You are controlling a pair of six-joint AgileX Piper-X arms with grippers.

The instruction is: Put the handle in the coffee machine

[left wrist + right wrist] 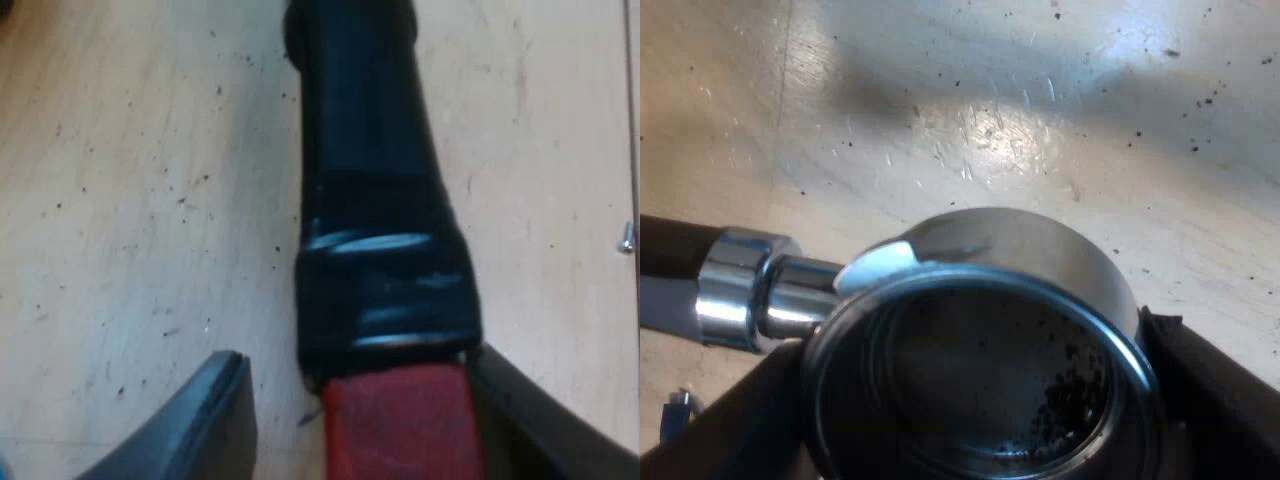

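Note:
The metal holder's dark handle (370,200) runs over the wooden table, and its red end (400,425) lies between the fingers of my left gripper (360,400). One finger (540,420) touches the handle, while the other (200,425) stands a small gap away, so this gripper is open around it. The holder's round metal basket (980,370) has coffee grounds inside. My right gripper (975,400) is shut on the basket, a finger pressed to each side of the rim. A chrome collar (735,290) joins the basket to the handle.
The light wooden table (130,200) lies below both grippers, speckled with loose coffee grounds. A small screw (627,238) rests on the table near the handle, and a small dark blue piece with a metal tip lies close to the chrome collar.

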